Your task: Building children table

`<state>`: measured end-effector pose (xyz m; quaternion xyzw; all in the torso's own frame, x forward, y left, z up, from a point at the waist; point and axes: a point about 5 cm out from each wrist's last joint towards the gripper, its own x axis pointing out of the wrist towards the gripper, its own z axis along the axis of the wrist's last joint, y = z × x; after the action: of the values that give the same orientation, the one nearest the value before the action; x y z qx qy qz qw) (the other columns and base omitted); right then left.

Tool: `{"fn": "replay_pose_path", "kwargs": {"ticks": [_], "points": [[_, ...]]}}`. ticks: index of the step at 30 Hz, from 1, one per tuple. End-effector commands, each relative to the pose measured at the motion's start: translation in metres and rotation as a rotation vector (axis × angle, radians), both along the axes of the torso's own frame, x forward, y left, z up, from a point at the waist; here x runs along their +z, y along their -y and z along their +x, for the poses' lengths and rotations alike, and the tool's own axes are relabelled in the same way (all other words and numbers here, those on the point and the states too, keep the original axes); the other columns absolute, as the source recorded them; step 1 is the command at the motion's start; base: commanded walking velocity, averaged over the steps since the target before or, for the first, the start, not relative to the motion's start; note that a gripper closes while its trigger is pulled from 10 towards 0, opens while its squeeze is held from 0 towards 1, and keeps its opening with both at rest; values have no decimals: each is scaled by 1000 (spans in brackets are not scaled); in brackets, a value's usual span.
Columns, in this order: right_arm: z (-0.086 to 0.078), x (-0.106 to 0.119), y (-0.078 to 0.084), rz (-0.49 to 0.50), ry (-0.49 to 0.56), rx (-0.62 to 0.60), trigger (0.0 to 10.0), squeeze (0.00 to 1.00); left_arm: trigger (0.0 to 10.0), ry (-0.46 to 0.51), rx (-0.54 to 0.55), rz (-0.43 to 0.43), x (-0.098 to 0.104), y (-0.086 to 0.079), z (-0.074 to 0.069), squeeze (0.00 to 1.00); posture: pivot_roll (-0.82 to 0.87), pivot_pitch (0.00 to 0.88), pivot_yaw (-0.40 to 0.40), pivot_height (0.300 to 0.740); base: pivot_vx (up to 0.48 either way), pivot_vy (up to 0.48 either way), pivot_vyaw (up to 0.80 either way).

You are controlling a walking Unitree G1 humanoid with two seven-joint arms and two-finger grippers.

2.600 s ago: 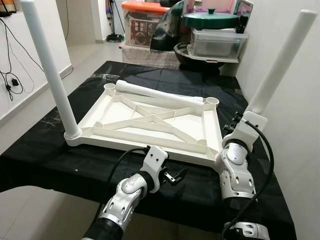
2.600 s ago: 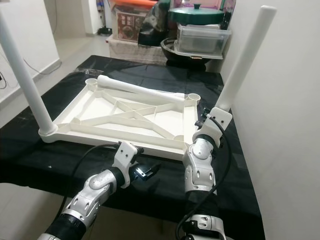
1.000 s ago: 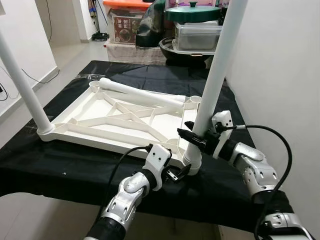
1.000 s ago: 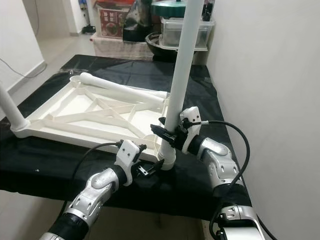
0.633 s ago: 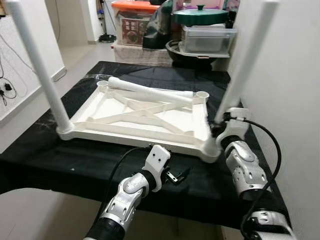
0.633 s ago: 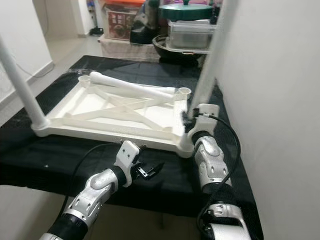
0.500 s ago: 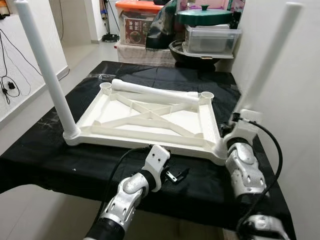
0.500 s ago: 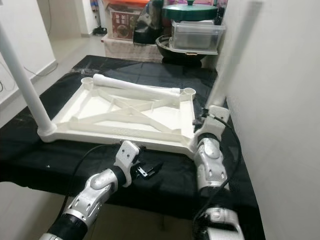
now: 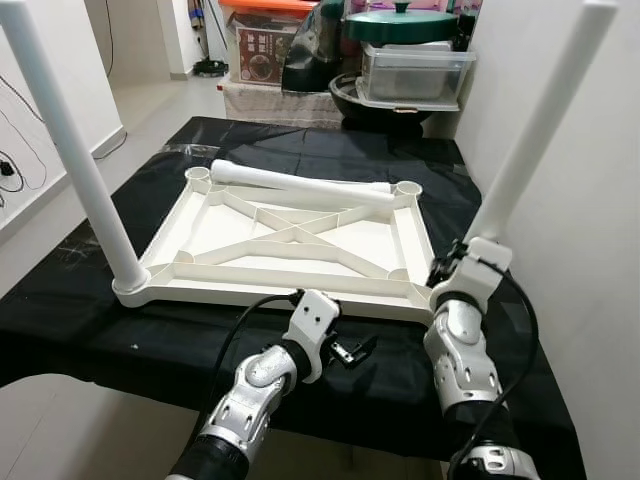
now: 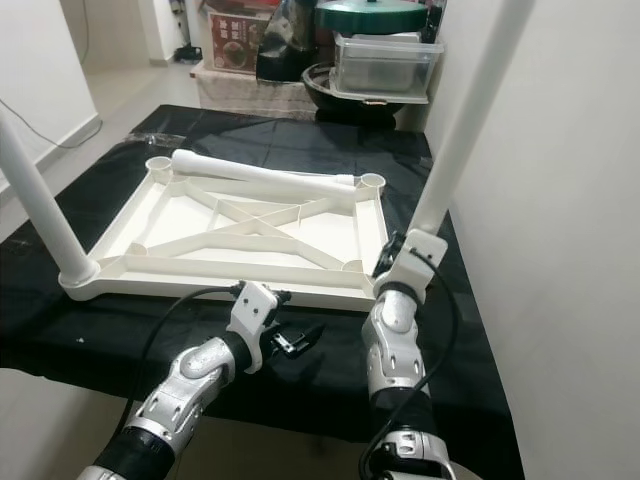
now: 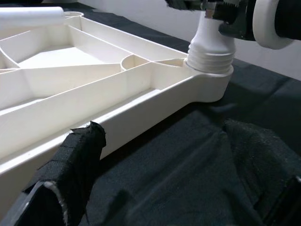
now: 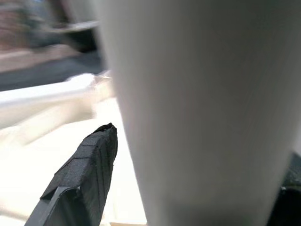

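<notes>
A: How far is the build judged to be?

B: Two legs stand in the upturned white tabletop (image 9: 300,245) on the black-draped counter (image 9: 90,330); a third leg (image 9: 300,183) lies loose across it.

A: And the jaws?

B: The right gripper (image 12: 141,155) is open around the near-right leg (image 9: 540,125). The left gripper (image 9: 352,351) hovers parted, empty. Smooth moulded plastic, ribbed underside.

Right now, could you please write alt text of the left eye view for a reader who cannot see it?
An upside-down white plastic children's table top lies on a black cloth, with the right gripper at the base of a leg standing in its near right corner. Another leg stands at the near left corner, a loose leg lies along the far edge, and the left gripper hovers open in front.
</notes>
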<state>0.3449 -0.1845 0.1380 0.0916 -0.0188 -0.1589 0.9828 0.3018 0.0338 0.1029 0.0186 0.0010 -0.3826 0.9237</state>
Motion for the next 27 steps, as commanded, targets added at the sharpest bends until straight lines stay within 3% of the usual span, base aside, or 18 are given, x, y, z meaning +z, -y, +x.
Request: {"fn": "replay_pose_path", "kwargs": {"ticks": [1, 4, 7, 8, 9, 12, 13, 14, 16, 18, 20, 22, 26, 27], "points": [[-1, 0, 0, 10, 27, 65, 10000, 0, 10000, -12, 1, 10, -3, -1, 0, 0, 100, 0, -65, 740, 0, 0, 0], [-2, 2, 12, 0, 40, 269, 10000, 0, 10000, -13, 0, 8, -3, 0, 0, 0, 90, 0, -59, 740, 0, 0, 0], [-2, 4, 15, -2, 40, 346, 10000, 0, 10000, -14, 0, 8, -3, 1, 0, 0, 90, 0, -59, 740, 0, 0, 0], [-4, 9, 16, -12, 48, 483, 10000, 0, 10000, -15, -3, 8, -3, 1, 0, 0, 90, 0, -59, 740, 0, 0, 0], [-4, 9, 16, -12, 48, 483, 10000, 0, 10000, -15, -3, 8, -3, 1, 0, 0, 90, 0, -59, 740, 0, 0, 0], [-11, 23, 9, -28, 83, 862, 10000, 0, 10000, -12, -8, 9, -3, 2, 0, 0, 93, 0, -60, 740, 0, 0, 0], [-11, 23, 9, -28, 83, 862, 10000, 0, 10000, -12, -8, 9, -3, 2, 0, 0, 93, 0, -60, 740, 0, 0, 0], [-16, 26, 6, -38, 83, 971, 10000, 0, 10000, -12, -6, 10, -3, 2, 0, 0, 93, 0, -60, 740, 0, 0, 0], [-16, 26, 6, -38, 83, 971, 10000, 0, 10000, -12, -6, 10, -3, 2, 0, 0, 93, 0, -60, 740, 0, 0, 0], [-22, 28, 0, -75, 61, 1173, 10000, 0, 10000, -11, -4, 10, -3, 2, 0, 0, 102, 0, -68, 740, 0, 0, 0], [-24, 29, -3, -90, 45, 1242, 10000, 0, 10000, -11, -3, 10, -3, 2, 0, 0, 102, 0, -68, 740, 0, 0, 0], [-24, 29, -3, -90, 45, 1242, 10000, 0, 10000, -11, -3, 10, -3, 2, 0, 0, 102, 0, -68, 740, 0, 0, 0], [-25, 28, -10, -101, 23, 1360, 10000, 0, 10000, -10, -2, 8, -2, 1, 0, 0, 95, 0, -63, 740, 0, 0, 0], [-24, 27, -12, -98, 19, 1357, 0, 0, 10000, -11, -1, 7, -2, 1, 1, 0, 95, 0, -63, 740, 0, 0, 0]]}}
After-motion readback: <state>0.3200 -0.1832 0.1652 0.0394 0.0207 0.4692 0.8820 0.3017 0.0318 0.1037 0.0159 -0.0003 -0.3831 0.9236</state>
